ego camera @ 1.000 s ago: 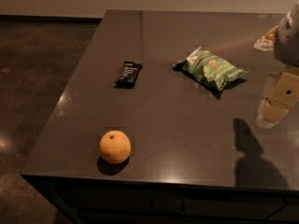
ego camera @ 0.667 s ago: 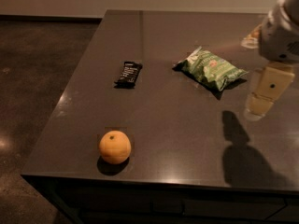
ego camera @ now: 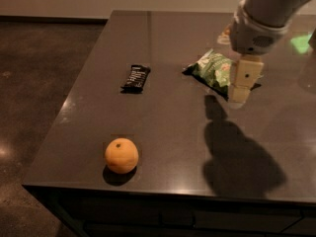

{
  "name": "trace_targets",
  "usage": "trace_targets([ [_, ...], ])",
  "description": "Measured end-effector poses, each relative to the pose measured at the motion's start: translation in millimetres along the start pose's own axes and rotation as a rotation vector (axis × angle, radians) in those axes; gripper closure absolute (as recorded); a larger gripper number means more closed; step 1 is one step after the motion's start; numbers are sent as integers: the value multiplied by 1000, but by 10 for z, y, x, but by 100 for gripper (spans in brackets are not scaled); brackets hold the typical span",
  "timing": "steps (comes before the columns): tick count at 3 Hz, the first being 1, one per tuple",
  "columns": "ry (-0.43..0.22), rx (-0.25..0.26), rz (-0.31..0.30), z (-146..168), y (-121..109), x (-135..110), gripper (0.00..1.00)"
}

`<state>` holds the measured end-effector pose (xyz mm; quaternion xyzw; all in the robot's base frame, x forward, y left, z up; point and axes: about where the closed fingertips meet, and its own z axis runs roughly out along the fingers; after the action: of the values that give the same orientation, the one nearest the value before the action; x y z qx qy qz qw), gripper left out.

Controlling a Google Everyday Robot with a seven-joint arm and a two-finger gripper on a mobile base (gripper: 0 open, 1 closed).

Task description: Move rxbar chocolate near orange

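The rxbar chocolate (ego camera: pixel 136 78) is a small flat black wrapper with white lettering. It lies on the dark table (ego camera: pixel 168 132), left of centre. The orange (ego camera: pixel 121 155) sits near the table's front edge, below and slightly left of the bar. My gripper (ego camera: pixel 240 94) hangs from the arm at the upper right, above the table and in front of the green chip bag. It is well to the right of the bar and holds nothing that I can see.
A green crinkled chip bag (ego camera: pixel 212 69) lies right of the bar, partly behind the gripper. The arm's shadow (ego camera: pixel 237 157) falls on the table's right front. The table's left edge drops to a dark floor (ego camera: pixel 34 83).
The arm and gripper have moved left across the table, from its right edge to in front of the chip bag. The bar, orange and bag have not moved.
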<state>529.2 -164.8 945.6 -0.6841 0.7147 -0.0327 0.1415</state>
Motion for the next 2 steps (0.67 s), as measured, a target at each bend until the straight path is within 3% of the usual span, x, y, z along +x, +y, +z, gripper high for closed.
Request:
trace_targets([
  [2, -29, -37, -278, 405, -446, -483, 0],
])
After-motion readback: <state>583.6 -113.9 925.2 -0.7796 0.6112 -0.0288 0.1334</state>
